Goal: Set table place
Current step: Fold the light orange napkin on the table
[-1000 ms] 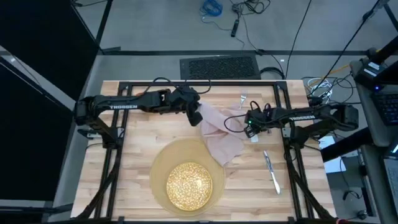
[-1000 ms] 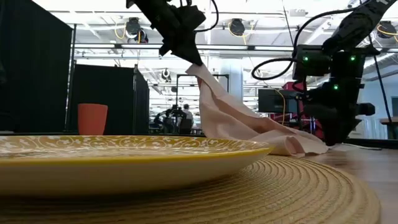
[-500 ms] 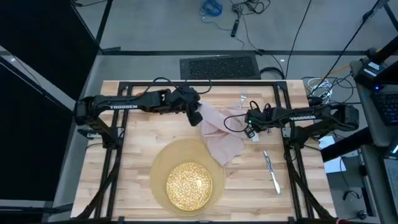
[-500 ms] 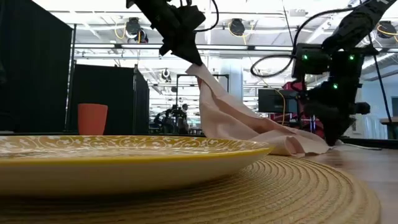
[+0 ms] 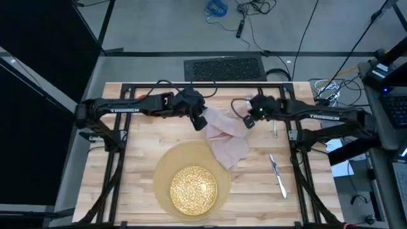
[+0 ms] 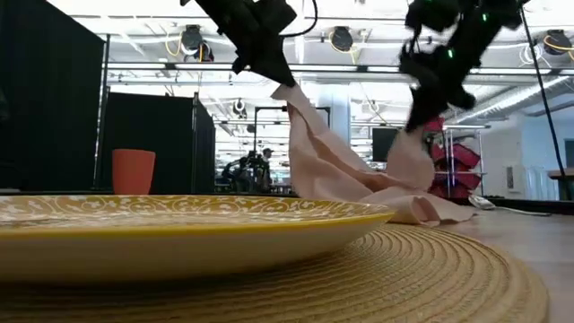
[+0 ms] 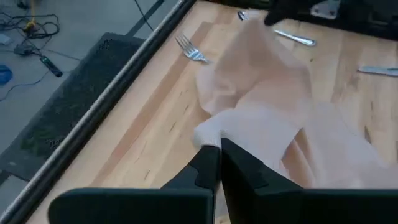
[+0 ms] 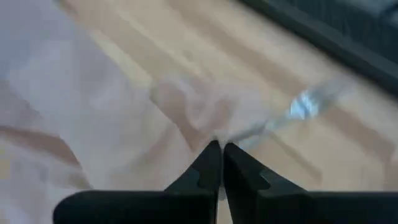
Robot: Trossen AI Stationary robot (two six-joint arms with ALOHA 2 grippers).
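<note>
**Both corners of the napkin now up**

From above, your right gripper [image 5: 249, 121] has moved up and a little left from the napkin's right edge and pinches the napkin [image 5: 226, 135]. At table height, both grippers hold corners aloft — the left gripper [image 6: 269, 65] too. Each wrist view shows fingers clamped on cloth. You can probably spread it beside the plate [image 5: 193, 189] next.
</note>
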